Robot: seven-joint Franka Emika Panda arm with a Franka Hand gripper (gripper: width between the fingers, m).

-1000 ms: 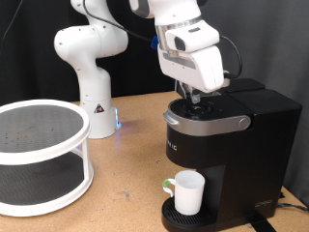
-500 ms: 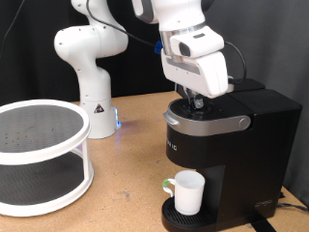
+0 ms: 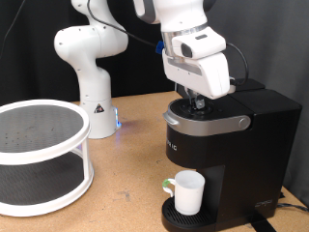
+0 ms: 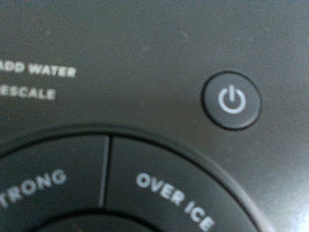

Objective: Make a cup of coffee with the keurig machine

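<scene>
My wrist view is filled by the matte-black top panel of the keurig machine (image 4: 145, 58), seen very close and slightly blurred. I read a round power button (image 4: 231, 101) with a pale power symbol. White lettering reads "ADD WATER" (image 4: 39, 71) and, beneath it, "ESCALE", cut off at the frame edge. Curved segmented buttons are labelled "OVER ICE" (image 4: 175, 202) and "TRONG" (image 4: 39, 186). No gripper fingers appear in my view.

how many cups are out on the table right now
1. The cup stands on the drip tray of the keurig machine, below the tool. Others may be hidden behind the machine.
</scene>
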